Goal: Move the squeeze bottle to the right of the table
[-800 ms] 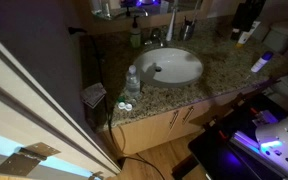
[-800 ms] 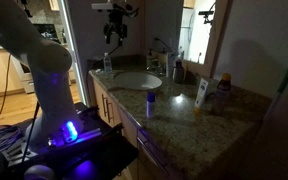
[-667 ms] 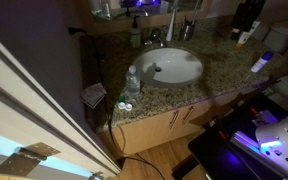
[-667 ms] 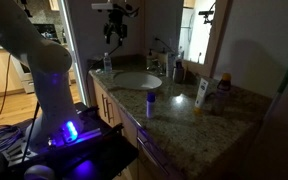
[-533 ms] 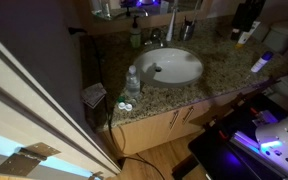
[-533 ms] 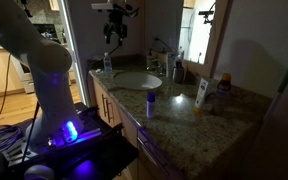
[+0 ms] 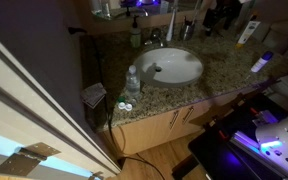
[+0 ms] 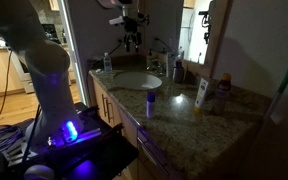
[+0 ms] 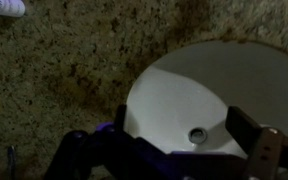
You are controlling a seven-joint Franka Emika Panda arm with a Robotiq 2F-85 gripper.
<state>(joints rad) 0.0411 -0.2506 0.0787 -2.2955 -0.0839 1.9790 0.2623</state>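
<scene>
The squeeze bottle (image 8: 201,92), slim and cream-white, stands upright by the wall on the speckled granite table (image 8: 184,125), past the oval white sink (image 8: 137,80). It also shows in an exterior view (image 7: 247,33) at the counter's back. My gripper (image 8: 132,42) hangs high above the sink, well apart from the bottle. In the wrist view the gripper (image 9: 184,135) is open and empty, with the sink basin (image 9: 214,90) and its drain between the fingers. The squeeze bottle just shows at the left edge of the wrist view.
A clear water bottle (image 7: 132,80) stands at the counter's front edge by the sink. A small green soap bottle (image 7: 136,37) is behind the sink near the faucet (image 7: 169,25). A purple-capped bottle (image 8: 151,103) and an orange-capped one (image 8: 222,92) stand near the squeeze bottle.
The gripper has moved a little sideways and down, nearer the squeeze bottle. The objects on the counter have not moved.
</scene>
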